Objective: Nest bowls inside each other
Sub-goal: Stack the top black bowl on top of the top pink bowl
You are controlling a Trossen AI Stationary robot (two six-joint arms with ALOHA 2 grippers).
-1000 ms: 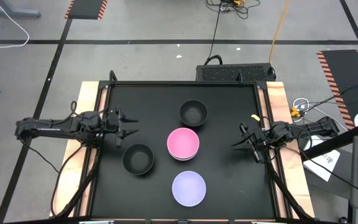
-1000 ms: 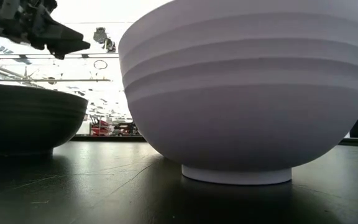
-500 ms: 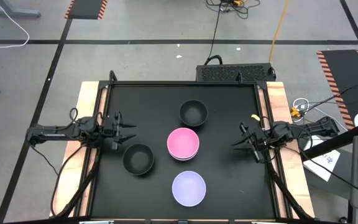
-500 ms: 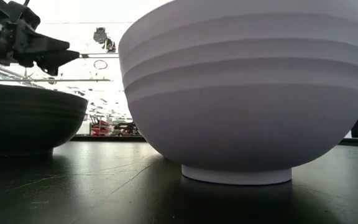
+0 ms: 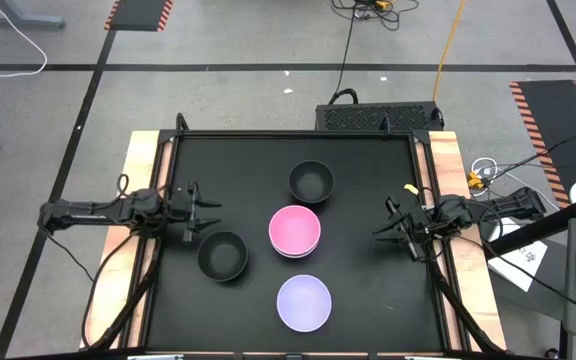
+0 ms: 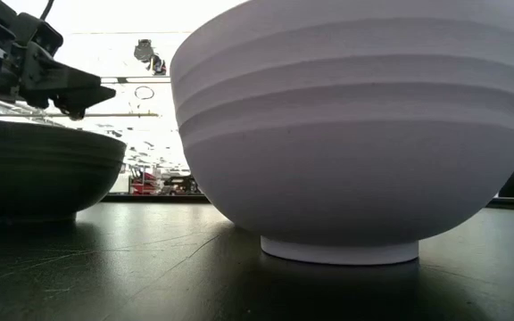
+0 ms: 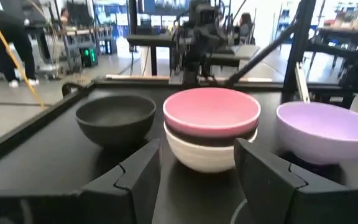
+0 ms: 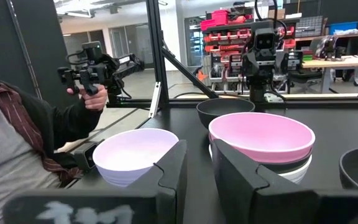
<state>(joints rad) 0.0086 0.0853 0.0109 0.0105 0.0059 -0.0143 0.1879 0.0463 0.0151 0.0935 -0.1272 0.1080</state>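
The left gripper (image 5: pixel 206 207) hangs with its fingers spread wide and nothing between them, just above the table (image 5: pixel 368 290) at its left edge, pointing inward; through the wrist camera the two dark fingers (image 7: pixel 135 174) frame the pink bowl (image 7: pixel 211 111) ahead. Compared with a second ago this arm has drawn back a little toward the left edge and dropped lower, as the low view shows, where the fingers now sit just over the rim of the near black bowl (image 6: pixel 43 169). The right gripper (image 5: pixel 393 232) waits at the right edge with its fingers apart, a narrower gap than the left's, and it has not shifted. The bowls lie as they did before. The pink bowl (image 5: pixel 295 229) sits near the middle of the table on top of a stack: under it I can make out a dark band and then a white bowl (image 7: pixel 204 155), though whether that dark band is a whole black bowl is hard to tell from here. A black bowl (image 5: pixel 222 254) stands alone to the left of the stack, just in front of the left gripper, and another black bowl (image 5: pixel 311 181) stands alone toward the far side. The lavender bowl (image 5: pixel 303 302) rests by itself at the near side, apart from the rest. Beyond the table a person's hand (image 8: pixel 92 98) grips a handheld device.
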